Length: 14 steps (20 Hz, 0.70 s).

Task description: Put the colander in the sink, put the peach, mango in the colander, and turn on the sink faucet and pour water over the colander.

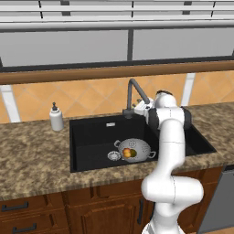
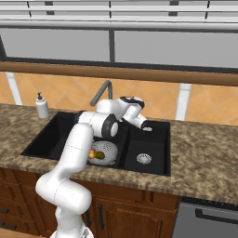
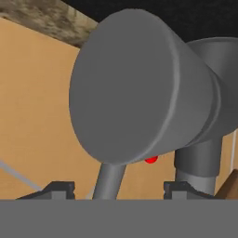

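The colander (image 1: 135, 150) sits in the left basin of the sink (image 1: 91, 137), at 5 o'clock in that basin, with the peach (image 1: 126, 152) and mango (image 1: 132, 153) inside it. The gripper (image 3: 119, 189) is at the sink faucet (image 1: 133, 93) base; its 2 jaws flank the lever stem, apart, contact unclear.

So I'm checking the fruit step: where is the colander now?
The colander sits in the sink, left basin, near the drain, holding both fruits.
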### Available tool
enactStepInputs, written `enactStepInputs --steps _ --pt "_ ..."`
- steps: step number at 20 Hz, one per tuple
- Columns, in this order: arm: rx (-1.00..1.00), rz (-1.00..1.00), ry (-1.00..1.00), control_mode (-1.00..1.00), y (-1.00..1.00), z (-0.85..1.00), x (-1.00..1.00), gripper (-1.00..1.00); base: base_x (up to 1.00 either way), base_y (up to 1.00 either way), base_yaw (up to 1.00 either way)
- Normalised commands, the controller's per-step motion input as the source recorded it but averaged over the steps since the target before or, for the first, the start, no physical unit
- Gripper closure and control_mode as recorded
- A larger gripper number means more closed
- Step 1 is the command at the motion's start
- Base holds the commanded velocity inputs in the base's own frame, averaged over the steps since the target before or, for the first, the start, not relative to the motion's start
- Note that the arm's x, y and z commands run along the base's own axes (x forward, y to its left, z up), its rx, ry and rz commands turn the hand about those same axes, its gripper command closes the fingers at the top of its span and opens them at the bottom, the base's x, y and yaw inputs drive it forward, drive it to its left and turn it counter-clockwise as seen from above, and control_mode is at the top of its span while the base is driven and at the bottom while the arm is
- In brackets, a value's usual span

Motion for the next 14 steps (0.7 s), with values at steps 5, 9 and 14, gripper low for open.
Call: enactStepInputs --steps 5,9,14 --pt "0.07 0.00 0.00 -1.00 -0.02 0.00 0.42 1.00 0.00 0.00 0.00" --pt "0.13 0.00 0.00 -1.00 -0.19 0.00 0.48 1.00 0.00 0.00 0.00" --pt "0.12 0.00 -0.01 -1.00 -0.52 0.00 0.50 1.00 0.00 0.00 0.00"
